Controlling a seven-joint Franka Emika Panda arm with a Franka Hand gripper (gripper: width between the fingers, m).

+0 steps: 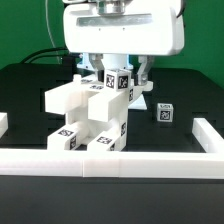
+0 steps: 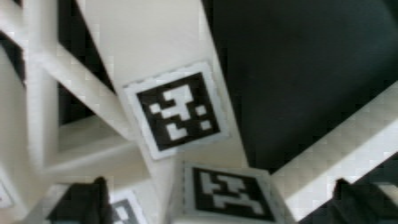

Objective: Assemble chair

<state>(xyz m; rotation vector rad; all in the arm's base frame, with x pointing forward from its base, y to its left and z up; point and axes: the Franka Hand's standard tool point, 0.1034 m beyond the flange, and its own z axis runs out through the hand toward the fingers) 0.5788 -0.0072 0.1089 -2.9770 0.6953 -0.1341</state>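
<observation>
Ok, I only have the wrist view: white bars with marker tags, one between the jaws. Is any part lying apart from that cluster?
Observer: Yes, one small tagged piece sits alone on the table, to the exterior view's right of the stacked chair parts.
Operator: Does anything border the workspace?
Observer: A low white rail runs along the near edge in the exterior view.

one white chair assembly [image 1: 92,118] (tagged), one loose block [image 1: 165,114].

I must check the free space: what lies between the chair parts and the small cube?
Nothing: between the chair parts and the small cube the exterior view shows only bare black table.
</observation>
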